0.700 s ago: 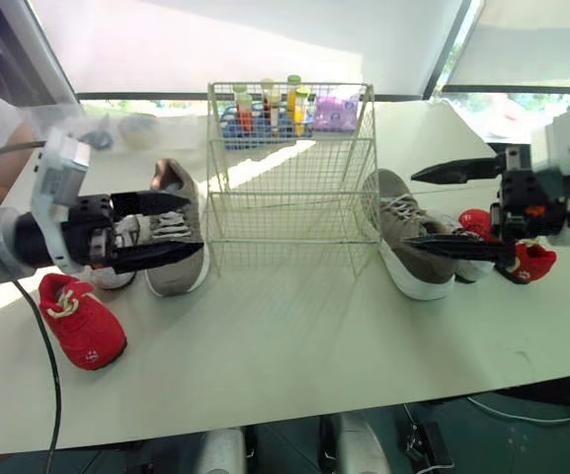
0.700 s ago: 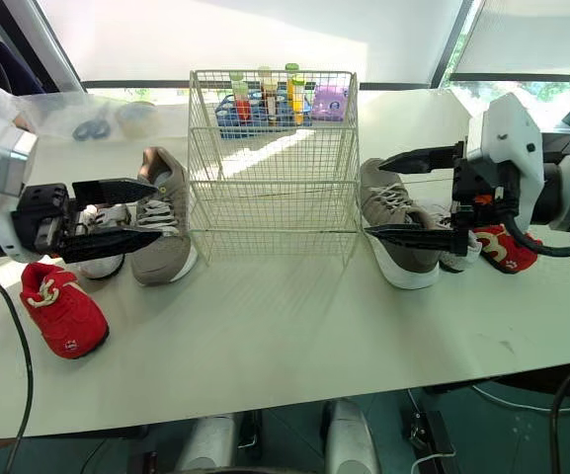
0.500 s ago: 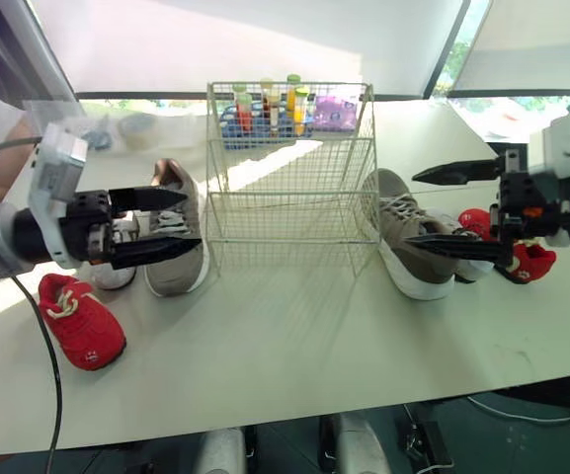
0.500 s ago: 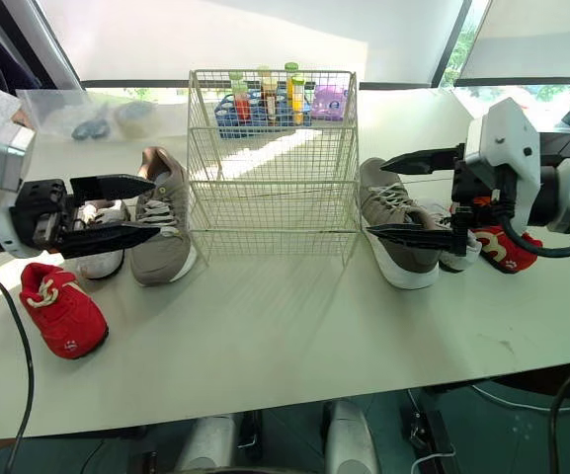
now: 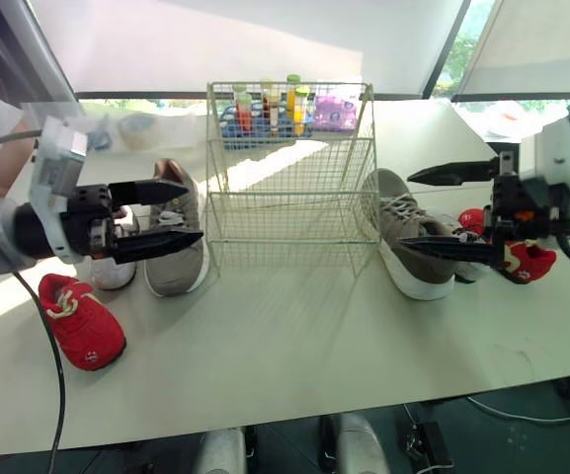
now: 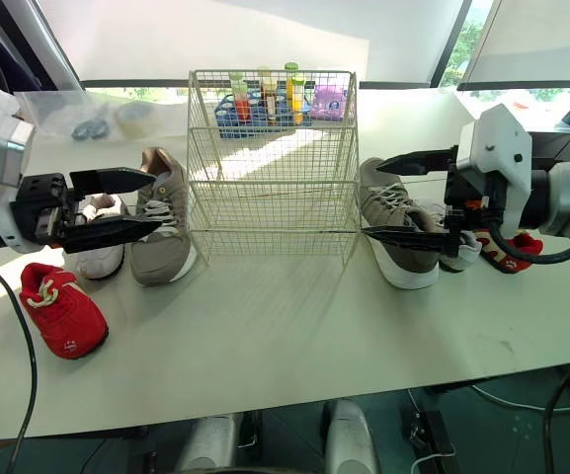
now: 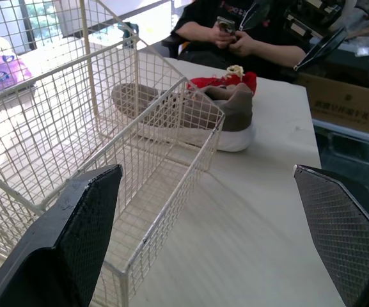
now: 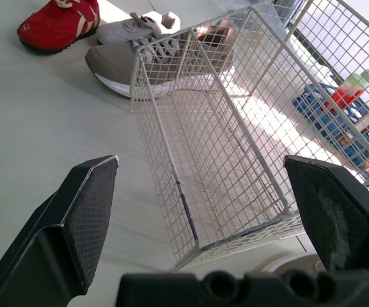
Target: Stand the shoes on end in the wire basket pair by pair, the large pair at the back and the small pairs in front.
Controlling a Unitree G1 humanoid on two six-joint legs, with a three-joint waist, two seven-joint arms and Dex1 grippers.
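Left eye view: the wire basket [image 5: 289, 178] stands at the middle of the white bench [image 5: 294, 336], and every shoe lies flat on the bench outside it. To the basket's left sits one large grey shoe [image 5: 171, 265], just beside it a small white shoe [image 5: 112, 270], and nearer the front edge a small red shoe [image 5: 80, 321]. To the basket's right lies the other large grey shoe [image 5: 393, 219], with a small white shoe [image 6: 460, 255] and a small red shoe [image 5: 527, 262] close to its right.

The left pincer [image 5: 194, 209] hangs over the left grey shoe, fingers spread wide and gripping nothing. The right pincer [image 5: 406, 208] hangs over the right grey shoe – also spread wide, with nothing between its fingers.

Behind the basket stands a blue rack of bottles [image 5: 263, 111] beside a purple pack [image 5: 334, 111]. The left wrist view shows a seated person [image 7: 235, 32] beyond the bench.
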